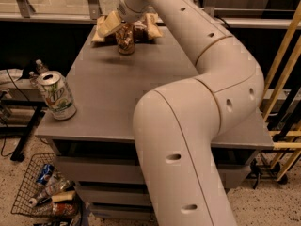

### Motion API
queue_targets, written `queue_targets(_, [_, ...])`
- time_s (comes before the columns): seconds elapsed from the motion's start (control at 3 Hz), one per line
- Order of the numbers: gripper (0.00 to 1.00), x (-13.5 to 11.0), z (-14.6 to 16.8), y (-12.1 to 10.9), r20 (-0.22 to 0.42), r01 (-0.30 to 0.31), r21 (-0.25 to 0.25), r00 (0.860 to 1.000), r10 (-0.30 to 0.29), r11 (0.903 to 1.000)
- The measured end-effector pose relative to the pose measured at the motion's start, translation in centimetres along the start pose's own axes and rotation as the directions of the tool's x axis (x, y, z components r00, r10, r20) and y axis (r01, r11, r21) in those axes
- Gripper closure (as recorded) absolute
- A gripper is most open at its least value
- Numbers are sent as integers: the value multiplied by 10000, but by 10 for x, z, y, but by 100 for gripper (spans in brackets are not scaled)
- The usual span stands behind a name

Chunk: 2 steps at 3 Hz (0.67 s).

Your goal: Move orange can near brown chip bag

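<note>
The orange can (125, 40) stands upright at the far end of the grey table (155, 79). The brown chip bag (146, 28) lies flat right behind it, touching or almost touching it, and partly hidden by the can and my arm. My gripper (121, 24) reaches down from the arm's wrist (134, 4) to the top of the can, just in front of the bag. The arm hides the right part of the table.
A white-and-green can (56, 95) stands near the table's front left corner. A wire basket (44, 192) with bottles and cans sits on the floor at the lower left. Wooden poles (282, 69) lean at the right. A railing runs behind the table.
</note>
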<state>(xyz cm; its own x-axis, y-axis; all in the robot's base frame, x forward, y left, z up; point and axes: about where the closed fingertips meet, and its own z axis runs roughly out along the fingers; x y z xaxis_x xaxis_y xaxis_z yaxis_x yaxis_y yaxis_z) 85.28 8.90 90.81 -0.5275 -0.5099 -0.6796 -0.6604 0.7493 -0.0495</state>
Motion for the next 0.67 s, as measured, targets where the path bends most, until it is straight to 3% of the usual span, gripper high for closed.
queue_targets(0.33, [0, 13, -29, -8, 35, 219, 299, 9998, -220, 9993])
queue_targets(0.67, [0, 28, -89, -19, 628, -2, 735, 9980, -44, 9973])
